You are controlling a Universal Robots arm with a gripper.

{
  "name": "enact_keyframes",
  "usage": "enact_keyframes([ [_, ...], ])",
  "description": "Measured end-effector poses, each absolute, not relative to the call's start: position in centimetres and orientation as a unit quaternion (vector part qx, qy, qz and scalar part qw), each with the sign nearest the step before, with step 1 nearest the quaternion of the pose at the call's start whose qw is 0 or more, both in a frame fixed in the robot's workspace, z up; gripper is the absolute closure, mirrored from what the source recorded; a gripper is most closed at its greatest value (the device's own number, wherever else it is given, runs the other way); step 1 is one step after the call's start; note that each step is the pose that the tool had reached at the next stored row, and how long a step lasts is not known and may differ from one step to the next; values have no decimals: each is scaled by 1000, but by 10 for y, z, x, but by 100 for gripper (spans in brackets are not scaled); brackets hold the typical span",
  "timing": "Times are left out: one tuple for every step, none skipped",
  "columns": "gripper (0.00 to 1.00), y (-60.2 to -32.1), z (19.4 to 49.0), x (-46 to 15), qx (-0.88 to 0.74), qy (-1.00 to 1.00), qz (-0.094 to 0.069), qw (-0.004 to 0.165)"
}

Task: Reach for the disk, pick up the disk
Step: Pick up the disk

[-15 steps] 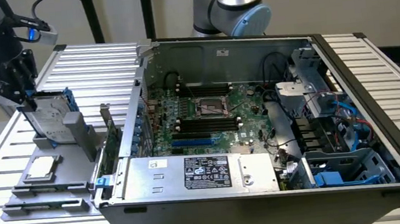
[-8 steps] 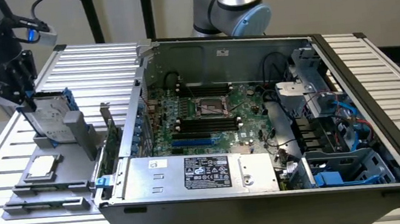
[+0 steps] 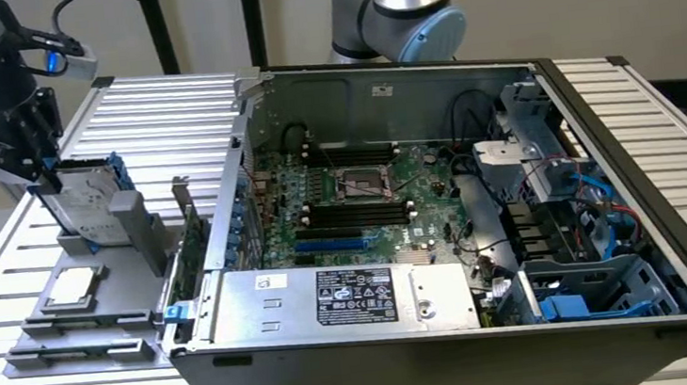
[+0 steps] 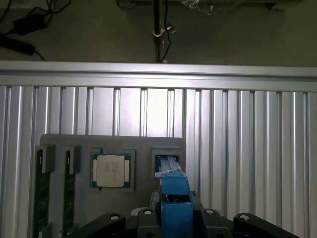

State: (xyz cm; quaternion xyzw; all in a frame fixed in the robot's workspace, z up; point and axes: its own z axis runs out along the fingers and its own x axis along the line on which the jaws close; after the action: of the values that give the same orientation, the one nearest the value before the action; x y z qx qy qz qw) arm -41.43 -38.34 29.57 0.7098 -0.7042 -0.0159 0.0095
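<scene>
Claw [image 3: 50,178] [image 4: 174,208]: pressed together on the disk [image 3: 83,203] [image 4: 173,191], pinching it by the blue rail along its upper edge. The reach looks complete and the grasp looks made.

Disk: hangs directly below the claw, on edge and leaning a little. Its lower end sits at the slot of the grey holder [image 3: 32,360] [image 4: 138,146]. Cannot tell whether it has cleared the slot, so I judge the lift barely begun at most, and most of the pick-up remains.

Near the claw: a square processor chip [image 3: 73,287] [image 4: 110,170] lies flat in its own recess of the holder, in the next bay to the disk's slot and apart from it.

Surface: a slatted aluminium table [image 3: 158,106] [image 4: 237,148], ribbed and bright under the light. The holder rests on it beneath the claw.

Off to the claw's side, well apart: an open computer case [image 3: 434,80], motherboard and cabling exposed. A second robot arm [image 3: 408,7] stands behind the case.

Room: plain pale wall. Past the table edge, beyond the claw, a dull floor with black cables [image 4: 20,25].
</scene>
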Motion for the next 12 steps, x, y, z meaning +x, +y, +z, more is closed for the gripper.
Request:
enact_keyframes([
  [67,-383,296,-414,710,-704,-16,10],
  [67,-383,296,-414,710,-704,-16,10],
  [67,-383,296,-414,710,-704,-16,10],
  [67,-383,296,-414,710,-704,-16,10],
  [67,-383,296,-414,710,-704,-16,10],
  [67,-383,296,-414,710,-704,-16,9],
  [67,-383,296,-414,710,-704,-16,9],
  [67,-383,296,-414,710,-704,-16,10],
  [67,-383,296,-414,710,-704,-16,10],
  [67,-383,296,-414,710,-704,-16,10],
  [67,-383,296,-414,710,-704,-16,10],
  [67,-383,296,-414,710,-704,-16,9],
])
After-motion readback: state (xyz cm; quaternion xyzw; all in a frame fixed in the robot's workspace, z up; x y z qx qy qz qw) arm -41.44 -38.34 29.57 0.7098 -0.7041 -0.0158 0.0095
